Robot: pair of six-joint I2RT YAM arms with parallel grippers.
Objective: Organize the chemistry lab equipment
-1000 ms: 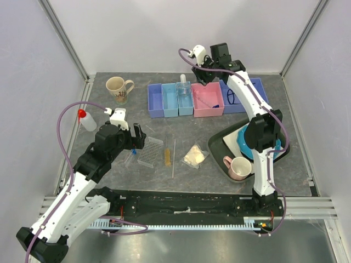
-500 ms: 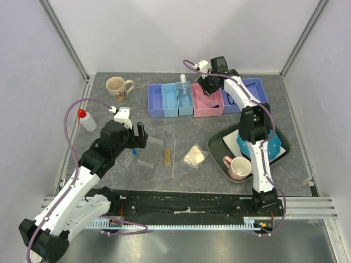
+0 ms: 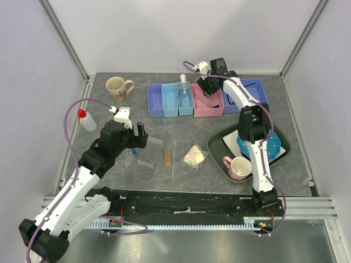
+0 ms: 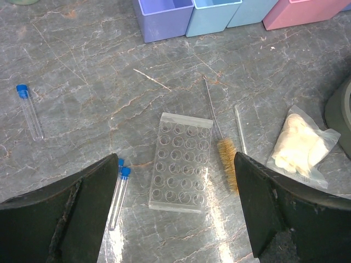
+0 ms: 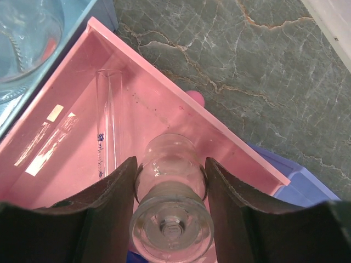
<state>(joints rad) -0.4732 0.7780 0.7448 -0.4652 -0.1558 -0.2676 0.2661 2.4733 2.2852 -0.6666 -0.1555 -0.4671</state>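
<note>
My right gripper (image 3: 207, 87) is letting go of a clear glass bottle (image 5: 171, 192) in the pink bin (image 5: 66, 148), which has a graduated glass tube (image 5: 107, 129) in it. My left gripper (image 4: 175, 211) is open and empty, hovering above the clear rack (image 4: 182, 161). Blue-capped tubes (image 4: 119, 189) lie left of the rack. An amber brush (image 4: 227, 167), a thin rod (image 4: 240, 129) and a whitish bag (image 4: 299, 143) lie to its right. The red-capped squeeze bottle (image 3: 86, 120) stands at far left. A white-capped clear bottle (image 3: 184, 89) sits in a light blue bin.
A beige mug (image 3: 117, 87) stands at the back left. A pink mug (image 3: 238, 167) and a blue bowl (image 3: 266, 145) sit on a dark tray (image 3: 218, 147) at right. Purple and light blue bins (image 3: 156, 101) line the back beside the pink one.
My right gripper has come down and forward with the glass bottle to the pink bin. My left arm has shifted slightly over the rack, then held still.
</note>
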